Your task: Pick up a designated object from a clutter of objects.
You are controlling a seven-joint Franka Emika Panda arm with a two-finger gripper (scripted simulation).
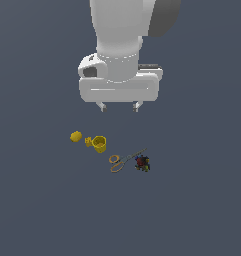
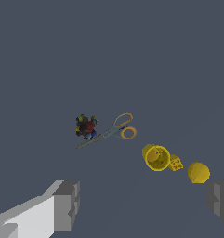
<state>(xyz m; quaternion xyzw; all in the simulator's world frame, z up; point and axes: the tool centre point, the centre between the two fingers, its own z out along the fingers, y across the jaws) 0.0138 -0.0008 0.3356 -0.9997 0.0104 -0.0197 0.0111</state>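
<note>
Grey floor; yellow cup [image 2: 156, 158] (contents unclear)

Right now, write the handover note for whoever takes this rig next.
End effector: open, empty, raised above the floor, away from the clutter.
Scissors: flat on the floor, untouched, blades running close beside the dark knobbly cluster; contact between them is unclear.
Yellow cup and yellow lump lie apart, on the handle side.
Done: nothing grasped.
Left: descend over the scissors, close, lift.
</note>
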